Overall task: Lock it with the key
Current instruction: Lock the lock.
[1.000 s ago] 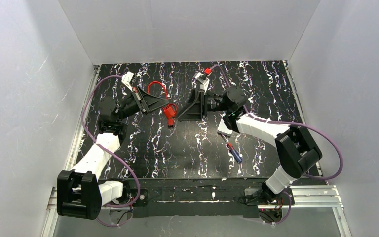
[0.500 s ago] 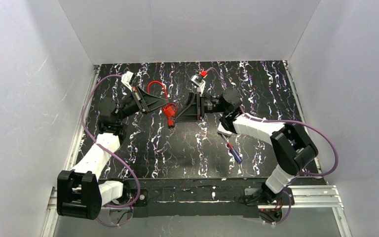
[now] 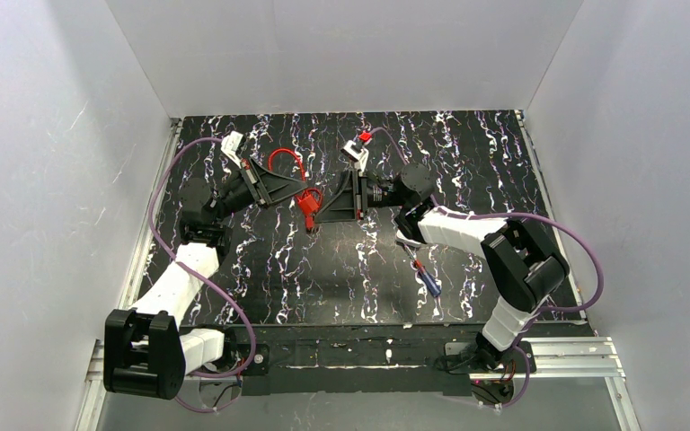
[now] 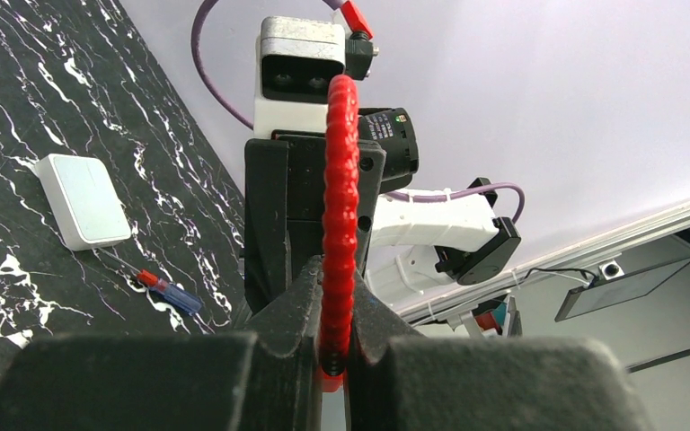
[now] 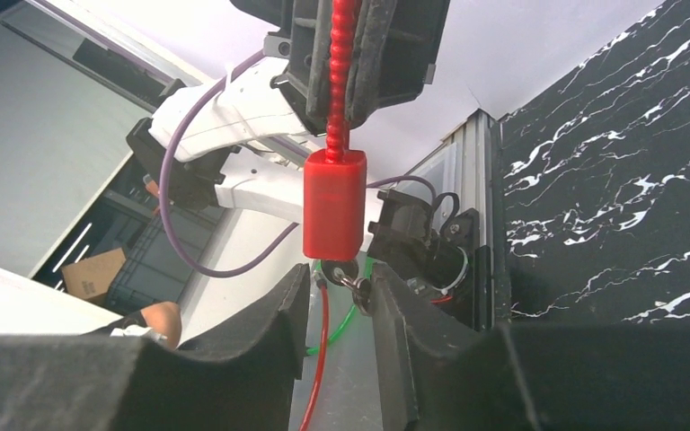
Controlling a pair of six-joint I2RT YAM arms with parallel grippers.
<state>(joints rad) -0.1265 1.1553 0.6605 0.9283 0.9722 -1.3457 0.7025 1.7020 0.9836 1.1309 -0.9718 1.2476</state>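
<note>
While the red cable is pinched in the left end effector, jaws pressed together on it, the right end effector is positioned just under the lock body. Its jaws are seen apart, with a narrow gap between them. The key and its ring are framed in that gap. Contact of either pad with the key cannot be confirmed.

The key appears to be seated in the underside of the lock body. The lock is held in the air above the table, between the two end effectors, toward the far middle. The cable is looped away behind the left end effector. Whether its free end is pushed home in the body cannot be told.

Step in hand, as judged: the key head is being taken by the right end effector; nothing is turned yet.

Next move, as judged: the jaws need to be shut squarely on the flat of the key head, not on the loose ring. The wrist is then to be rolled about the key's own axis while the cable is held steady by the left side. A slip is likely if only the ring is caught.

Further out, a screwdriver and a white flat box are seen lying on the table near the right arm, well apart from the lock.
</note>
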